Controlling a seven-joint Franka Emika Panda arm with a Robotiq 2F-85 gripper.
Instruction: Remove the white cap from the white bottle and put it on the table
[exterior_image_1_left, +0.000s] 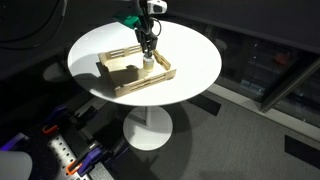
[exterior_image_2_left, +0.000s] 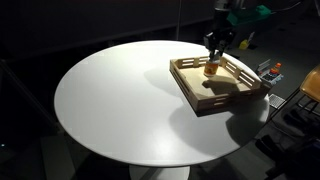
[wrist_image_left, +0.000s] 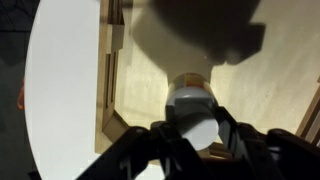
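Observation:
The small white bottle (exterior_image_1_left: 148, 64) stands upright in the far part of a light wooden tray (exterior_image_1_left: 118, 84) on the round white table (exterior_image_1_left: 195, 62). It also shows in an exterior view (exterior_image_2_left: 211, 69), with a tan lower part. My gripper (exterior_image_1_left: 148, 48) comes down on it from above. In the wrist view the round white cap (wrist_image_left: 197, 132) sits on the bottle's body (wrist_image_left: 190, 98), and my gripper's (wrist_image_left: 195, 122) two dark fingers press against the cap's sides. The bottle's base rests on the tray floor.
The tray (exterior_image_2_left: 203, 101) has raised rims on all sides and sits near the table's edge. Bare white tabletop (exterior_image_2_left: 110, 100) spreads wide beside the tray. Dark shelving and cables lie around the table's pedestal (exterior_image_1_left: 150, 128).

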